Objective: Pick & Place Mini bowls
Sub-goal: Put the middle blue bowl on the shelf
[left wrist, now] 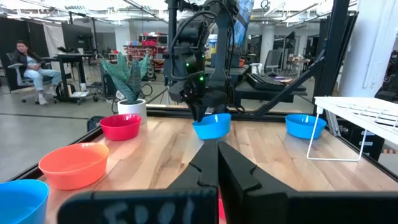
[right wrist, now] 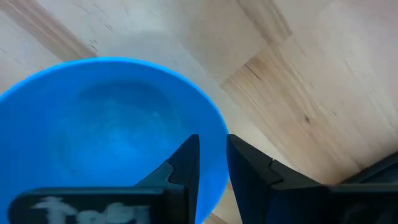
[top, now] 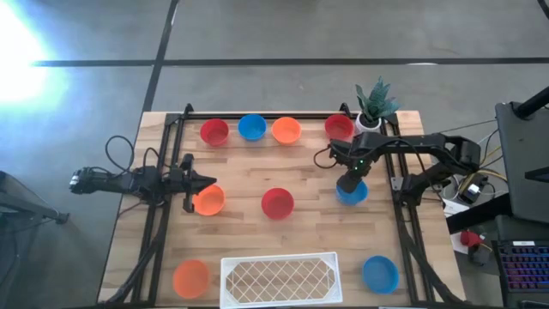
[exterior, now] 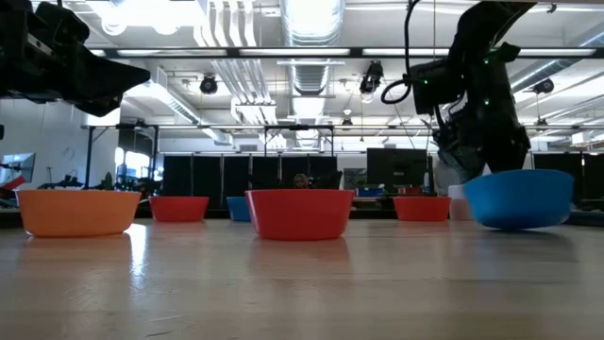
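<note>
Blue mini bowl (top: 352,192) seen right of centre in high view, rim straddled by right gripper (right wrist: 211,163), fingers narrow. In low view bowl is tilted, just above desk (exterior: 302,283). Left gripper (left wrist: 217,158) shut, empty, beside orange mini bowl (top: 208,200).

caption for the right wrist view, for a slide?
Right gripper straddling the rim of a blue mini bowl above the wooden table.

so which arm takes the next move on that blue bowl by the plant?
Right. The right gripper is already open around the rim of the blue bowl, which looks tilted off the table. The left gripper sits at an orange bowl.
</note>
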